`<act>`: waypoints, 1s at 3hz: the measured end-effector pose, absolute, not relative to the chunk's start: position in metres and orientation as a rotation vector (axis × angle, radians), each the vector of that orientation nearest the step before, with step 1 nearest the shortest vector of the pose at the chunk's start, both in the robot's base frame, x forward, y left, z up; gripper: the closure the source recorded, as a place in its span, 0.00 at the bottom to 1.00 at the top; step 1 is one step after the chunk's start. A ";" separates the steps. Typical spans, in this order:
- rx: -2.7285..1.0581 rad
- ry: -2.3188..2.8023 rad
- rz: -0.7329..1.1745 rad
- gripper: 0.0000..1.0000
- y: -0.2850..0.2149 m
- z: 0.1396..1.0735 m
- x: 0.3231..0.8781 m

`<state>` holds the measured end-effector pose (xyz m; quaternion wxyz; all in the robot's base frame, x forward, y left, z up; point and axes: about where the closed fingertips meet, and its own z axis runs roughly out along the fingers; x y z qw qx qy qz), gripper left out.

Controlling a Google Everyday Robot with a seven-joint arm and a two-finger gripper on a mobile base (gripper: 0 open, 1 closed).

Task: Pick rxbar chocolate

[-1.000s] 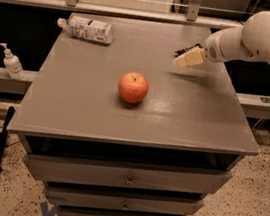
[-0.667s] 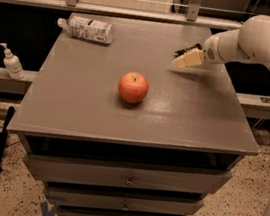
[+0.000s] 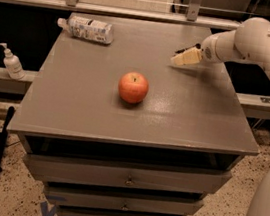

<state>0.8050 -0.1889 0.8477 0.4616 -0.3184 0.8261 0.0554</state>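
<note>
My gripper (image 3: 185, 58) hangs low over the far right part of the grey table (image 3: 84, 107), at the end of the white arm (image 3: 251, 41) that reaches in from the right. A small dark flat strip (image 3: 186, 50) shows right behind the gripper's pale tip; it looks like the rxbar chocolate, mostly hidden by the gripper. I cannot tell whether the gripper touches or holds it.
A red apple (image 3: 133, 87) stands in the middle of the table. A clear plastic bottle with a white label (image 3: 88, 28) lies at the far left corner. A pump dispenser (image 3: 11, 63) stands on a ledge left of the table. Drawers (image 3: 127, 179) are below.
The gripper has stayed almost where it was over the far right of the table. The apple and the bottle have not moved.
</note>
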 end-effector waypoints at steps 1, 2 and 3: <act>-0.751 2.034 0.148 0.18 -0.191 0.846 0.813; -0.726 2.029 0.148 0.41 -0.194 0.846 0.818; -0.705 2.020 0.143 0.65 -0.198 0.850 0.819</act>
